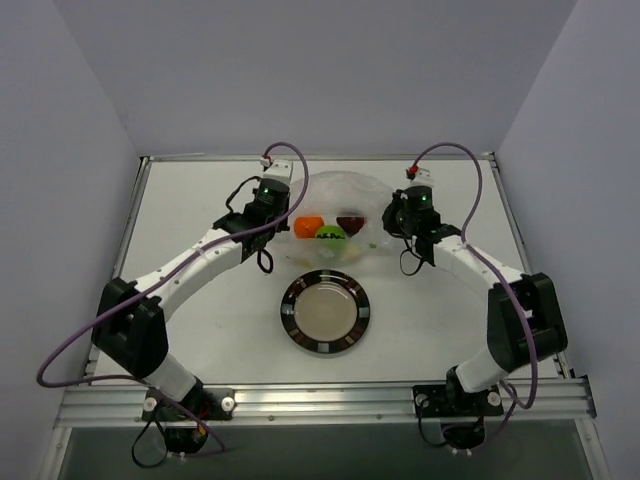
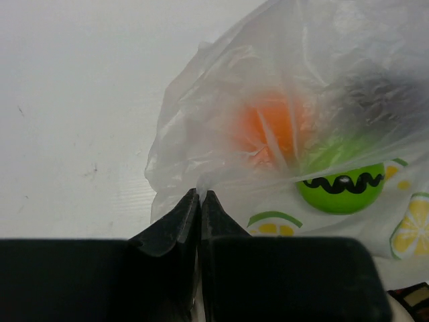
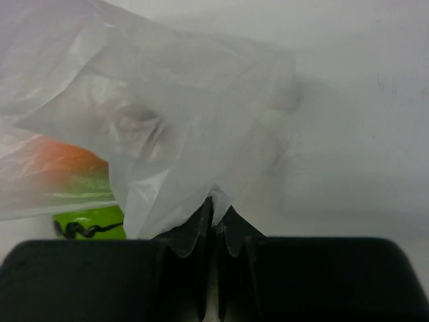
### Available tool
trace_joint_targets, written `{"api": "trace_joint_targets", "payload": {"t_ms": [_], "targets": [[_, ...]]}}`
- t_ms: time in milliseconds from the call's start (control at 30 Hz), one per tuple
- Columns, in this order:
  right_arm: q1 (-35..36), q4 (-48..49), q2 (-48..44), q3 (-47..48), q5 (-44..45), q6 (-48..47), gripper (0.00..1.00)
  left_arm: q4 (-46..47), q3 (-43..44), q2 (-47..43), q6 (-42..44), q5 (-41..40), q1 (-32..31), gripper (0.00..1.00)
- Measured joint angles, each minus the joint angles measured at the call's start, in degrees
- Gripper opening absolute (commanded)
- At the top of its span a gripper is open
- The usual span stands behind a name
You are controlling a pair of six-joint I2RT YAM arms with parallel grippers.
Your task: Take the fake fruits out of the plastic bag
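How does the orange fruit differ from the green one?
The orange fruit looks plain; the green fruit bears a black zigzag line. The orange one is blurred behind the bag; the green one shows partly clear. Both are round, similar in size, side by side.

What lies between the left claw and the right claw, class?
In the top view, the plastic bag spans the gap between left claw and right claw, both pinching its edges; the orange fruit, green fruit and maroon fruit sit inside.

Maroon fruit [image 2: 379,100] blurred behind bag [image 2: 194,127] film.
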Motion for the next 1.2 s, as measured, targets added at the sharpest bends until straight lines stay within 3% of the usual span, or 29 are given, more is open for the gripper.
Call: {"api": "trace_joint_targets", "payload": {"t_ms": [233,400,533,633,667,767,967,1133,1200], "targets": [[-1.3,3.5,8.7,-1.2,1.1,1.3,0.00,4.6,-1.5,7.1,-1.0,1.3,0.5,0.03],[-2.0,5.2,16.8,3.7,2.0,2.1,0.02,7.7,-1.5,11.2,-1.2,1.8,1.3,0.02],[-2.0,5.2,20.9,7.4,4.0,2.1,0.11,10.1,-2.0,12.5,-1.6,2.4,1.7,0.02],[-2.1,4.8,21.7,9.0,5.8,1.8,0.55,12.3,-2.7,12.2,-2.0,2.3,1.7,0.02],[-2.1,4.7,21.3,9.0,6.5,1.6,0.77,13.1,-3.3,11.9,-2.2,2.3,1.8,0.02],[-2.1,3.4,18.2,7.7,7.5,0.3,0.91,14.2,-5.4,10.6,-2.8,2.9,2.1,0.02],[-0.2,-2.2,1.0,2.9,9.7,-1.3,0.94,15.6,-7.8,8.0,-4.2,4.4,2.2,0.02],[8.1,-5.6,-12.9,2.9,15.2,-3.7,0.85,17.0,-10.8,4.9,-5.6,6.8,2.2,0.02],[12.3,-7.7,-15.1,4.1,16.5,-4.8,0.63,17.5,-12.9,2.7,-6.4,7.8,2.2,0.02]]}}
